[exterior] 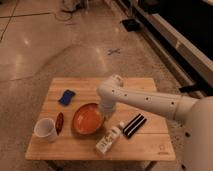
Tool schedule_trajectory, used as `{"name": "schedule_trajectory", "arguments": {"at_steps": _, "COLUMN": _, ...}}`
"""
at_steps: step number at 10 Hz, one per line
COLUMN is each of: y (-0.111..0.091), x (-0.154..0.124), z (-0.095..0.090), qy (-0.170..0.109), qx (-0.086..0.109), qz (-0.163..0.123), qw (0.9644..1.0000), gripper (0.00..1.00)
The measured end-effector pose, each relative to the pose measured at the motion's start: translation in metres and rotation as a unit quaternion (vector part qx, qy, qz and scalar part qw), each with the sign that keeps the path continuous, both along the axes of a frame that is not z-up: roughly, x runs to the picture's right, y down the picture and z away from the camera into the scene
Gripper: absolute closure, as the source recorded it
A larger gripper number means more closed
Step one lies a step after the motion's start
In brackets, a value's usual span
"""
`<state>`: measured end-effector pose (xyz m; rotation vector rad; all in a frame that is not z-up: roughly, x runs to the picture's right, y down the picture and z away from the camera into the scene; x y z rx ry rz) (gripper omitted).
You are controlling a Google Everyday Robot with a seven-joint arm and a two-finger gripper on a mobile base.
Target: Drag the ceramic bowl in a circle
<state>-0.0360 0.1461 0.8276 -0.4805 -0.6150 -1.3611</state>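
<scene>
Obs.: the ceramic bowl [88, 119] sits upright on the wooden surface [145, 87], left of centre. The arm reaches in from 3 o'clock and turns down. The pincer [105, 114] is at the bowl's 3 o'clock rim. The wrist hides it, so I cannot tell whether it grips the rim or only presses on it.

Neighbours, by bowl clock:
- white mug [45, 129] at 8 o'clock, near
- thin dark-red item [59, 122] at 9 o'clock, just beside the rim (contact not resolvable)
- blue sponge [66, 96] at 11 o'clock, apart
- white bottle [109, 139] lying at 5 o'clock, its cap end close to the rim
- black striped block [134, 125] at 4 o'clock, near

Judgement: the drag is under way.

Doing the step well:
1. Hold steady downward pressure so the glossy rim does not slip free.
2. Slide flat. Do not lift or tilt the bowl.
3. Bias the circle toward 12 to 2 o'clock, where bare wood shows.
4. Run the arc tight and slow past 5 and 9 o'clock. The bottle would likely roll if nudged, and the mug sits behind the red item.
5. Stay well inside the near edge at 6 o'clock.
</scene>
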Motion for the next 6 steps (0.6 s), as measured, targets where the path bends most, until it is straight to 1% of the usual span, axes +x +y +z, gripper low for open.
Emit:
{"name": "schedule_trajectory", "arguments": {"at_steps": 1, "y": -0.010, "x": -0.011, "z": 0.009, "qy": -0.001, "qx": 0.004, "qz": 0.001, "qw": 1.0000, "gripper": 1.00}}
{"name": "schedule_trajectory", "arguments": {"at_steps": 2, "y": -0.020, "x": -0.017, "z": 0.017, "qy": 0.000, "qx": 0.010, "qz": 0.004, "qw": 0.9999, "gripper": 1.00}}
{"name": "schedule_trajectory", "arguments": {"at_steps": 3, "y": -0.039, "x": -0.021, "z": 0.030, "qy": 0.010, "qx": 0.019, "qz": 0.010, "qw": 0.9997, "gripper": 1.00}}
{"name": "schedule_trajectory", "arguments": {"at_steps": 4, "y": -0.055, "x": -0.022, "z": 0.041, "qy": 0.018, "qx": 0.029, "qz": 0.017, "qw": 0.9993, "gripper": 1.00}}
{"name": "schedule_trajectory", "arguments": {"at_steps": 6, "y": -0.081, "x": -0.016, "z": 0.059, "qy": 0.039, "qx": 0.043, "qz": 0.031, "qw": 0.9978, "gripper": 1.00}}
